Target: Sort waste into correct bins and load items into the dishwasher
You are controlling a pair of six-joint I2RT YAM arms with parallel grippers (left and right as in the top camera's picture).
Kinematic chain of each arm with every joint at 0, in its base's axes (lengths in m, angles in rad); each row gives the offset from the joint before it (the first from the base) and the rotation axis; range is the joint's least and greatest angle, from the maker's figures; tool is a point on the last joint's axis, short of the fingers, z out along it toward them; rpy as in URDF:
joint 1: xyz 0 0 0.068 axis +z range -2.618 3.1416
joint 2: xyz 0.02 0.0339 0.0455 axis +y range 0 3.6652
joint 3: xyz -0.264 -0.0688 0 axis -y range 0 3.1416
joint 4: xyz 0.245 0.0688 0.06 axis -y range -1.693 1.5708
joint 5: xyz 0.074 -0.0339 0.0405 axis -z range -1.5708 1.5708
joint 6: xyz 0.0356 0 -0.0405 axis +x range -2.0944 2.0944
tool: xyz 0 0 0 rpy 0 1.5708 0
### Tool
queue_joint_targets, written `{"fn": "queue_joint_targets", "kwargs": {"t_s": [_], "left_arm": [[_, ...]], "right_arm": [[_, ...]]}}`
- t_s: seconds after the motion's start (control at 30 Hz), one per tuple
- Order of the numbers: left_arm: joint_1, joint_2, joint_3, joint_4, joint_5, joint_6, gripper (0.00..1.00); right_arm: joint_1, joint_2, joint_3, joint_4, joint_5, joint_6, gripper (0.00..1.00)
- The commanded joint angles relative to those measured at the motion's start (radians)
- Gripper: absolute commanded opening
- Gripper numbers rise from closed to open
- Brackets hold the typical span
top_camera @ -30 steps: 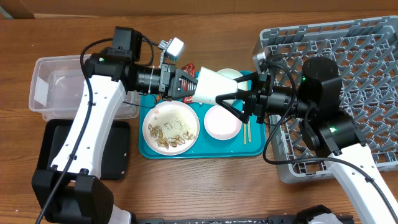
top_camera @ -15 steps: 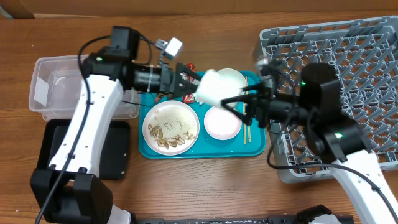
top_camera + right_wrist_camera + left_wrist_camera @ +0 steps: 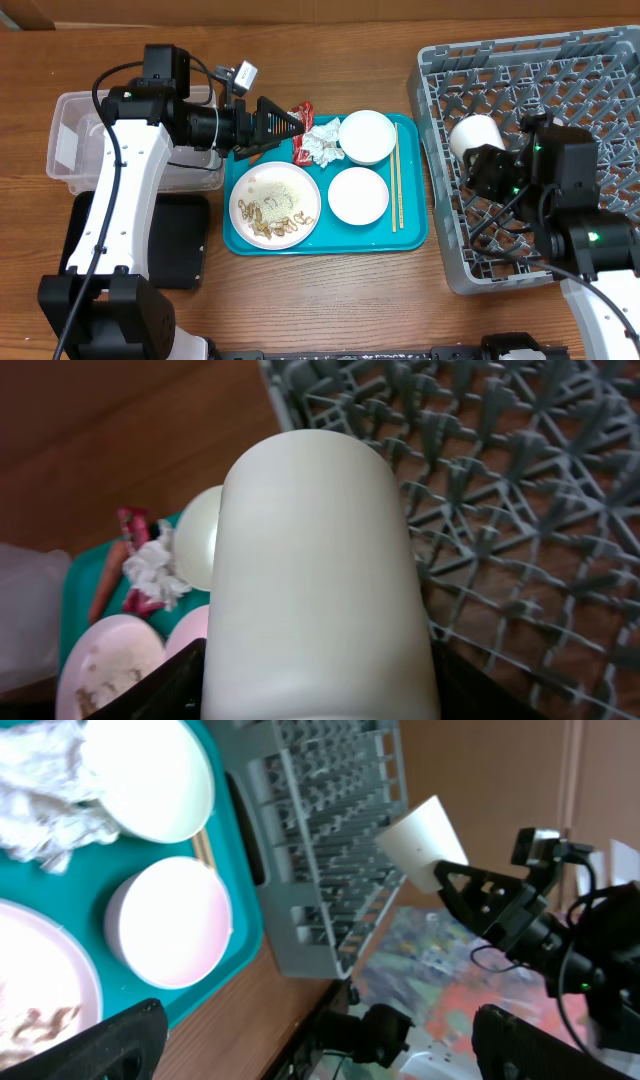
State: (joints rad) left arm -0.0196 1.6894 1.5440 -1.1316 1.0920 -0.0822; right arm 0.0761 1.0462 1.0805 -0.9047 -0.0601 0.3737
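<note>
Right tool point(image 3: 482, 152) clenched on small white cup point(image 3: 474, 134) above large grey lattice dish rack point(image 3: 560, 70), left tool point(image 3: 283, 124) released, well apart from rack

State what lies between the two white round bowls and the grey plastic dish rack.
Thin light wooden chopsticks on the flat teal tray, seen in the overhead view.

teal tray point(image 3: 411, 238), brown wooden table point(image 3: 330, 60)

My gripper point(image 3: 320, 1012) gapes at 6 o'clock; bowls point(image 3: 170, 920) at 9 and 11, rack point(image 3: 320, 840) at 12, right gripper point(image 3: 445, 878) clamping the cup point(image 3: 420, 838) at 2.
</note>
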Motion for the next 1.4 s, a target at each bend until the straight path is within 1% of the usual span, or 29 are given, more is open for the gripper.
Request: {"fn": "queue_joint_targets", "kwargs": {"t_s": [0.0, 0.1, 0.23, 0.37, 0.53, 0.57, 0.6, 0.63, 0.67, 0.73, 0.77, 0.83, 0.93, 1.0, 1.1, 1.13, 1.17, 1.2, 1.23, 1.3, 1.37], "left_arm": [[-0.002, -0.006, 0.014, -0.027, -0.088, 0.005, 0.99], [-0.002, -0.006, 0.014, -0.069, -0.094, 0.043, 0.99], [-0.002, -0.006, 0.014, -0.087, -0.136, 0.047, 0.99], [-0.002, -0.006, 0.014, -0.087, -0.138, 0.046, 0.99], [-0.002, -0.006, 0.014, -0.087, -0.138, 0.046, 0.99], [-0.002, -0.006, 0.014, -0.087, -0.139, 0.046, 0.99], [-0.002, -0.006, 0.014, -0.087, -0.139, 0.046, 0.99], [-0.002, -0.006, 0.014, -0.088, -0.139, 0.046, 0.99], [-0.002, -0.006, 0.014, -0.089, -0.139, 0.046, 0.99], [-0.004, -0.006, 0.014, -0.093, -0.144, 0.047, 0.99], [-0.008, -0.006, 0.014, -0.094, -0.159, 0.053, 0.98], [-0.023, -0.006, 0.014, -0.095, -0.200, 0.058, 0.94], [-0.057, -0.006, 0.014, -0.095, -0.261, 0.058, 0.93], [-0.089, -0.006, 0.014, -0.094, -0.327, 0.058, 0.90], [-0.152, -0.006, 0.014, -0.094, -0.494, 0.048, 0.80], [-0.187, -0.006, 0.014, -0.092, -0.589, 0.029, 0.74], [-0.218, -0.006, 0.013, -0.090, -0.674, 0.009, 0.72], [-0.270, -0.006, 0.008, -0.081, -0.800, -0.027, 0.68], [-0.305, -0.006, 0.002, -0.069, -0.874, -0.049, 0.66], [-0.383, -0.005, -0.023, -0.027, -0.995, -0.084, 0.66], [-0.452, 0.002, -0.055, 0.037, -1.066, -0.090, 0.67]], "right_arm": [[-0.024, 0.032, 0.015, -0.050, 0.085, 0.071, 0.48], [-0.041, 0.075, 0.015, -0.148, 0.085, 0.082, 0.47], [-0.064, 0.157, 0.015, -0.267, 0.085, 0.092, 0.48], [-0.064, 0.210, 0.015, -0.275, 0.085, 0.091, 0.47], [-0.064, 0.253, 0.015, -0.226, 0.080, 0.091, 0.48], [-0.064, 0.258, 0.015, -0.220, 0.077, 0.090, 0.49], [-0.064, 0.264, 0.015, -0.218, 0.069, 0.090, 0.59], [-0.064, 0.269, 0.015, -0.219, 0.051, 0.082, 0.74], [-0.064, 0.271, 0.015, -0.219, 0.032, 0.066, 0.79], [-0.064, 0.269, 0.027, -0.220, 0.013, 0.064, 0.81], [-0.064, 0.268, 0.044, -0.226, 0.009, 0.064, 0.84], [-0.063, 0.261, 0.099, -0.238, 0.006, 0.064, 0.86], [-0.063, 0.239, 0.192, -0.226, -0.019, 0.063, 0.89], [-0.063, 0.219, 0.243, -0.190, -0.098, 0.022, 0.89], [-0.062, 0.186, 0.260, -0.118, -0.201, 0.003, 0.88], [-0.062, 0.172, 0.260, -0.093, -0.230, 0.003, 0.88], [-0.062, 0.166, 0.260, -0.084, -0.241, 0.003, 0.88], [-0.062, 0.157, 0.260, -0.076, -0.256, 0.004, 0.88], [-0.062, 0.155, 0.260, -0.076, -0.261, 0.005, 0.87], [-0.057, 0.156, 0.260, -0.081, -0.277, 0.005, 0.87], [-0.042, 0.159, 0.260, -0.089, -0.282, 0.004, 0.87]]}}
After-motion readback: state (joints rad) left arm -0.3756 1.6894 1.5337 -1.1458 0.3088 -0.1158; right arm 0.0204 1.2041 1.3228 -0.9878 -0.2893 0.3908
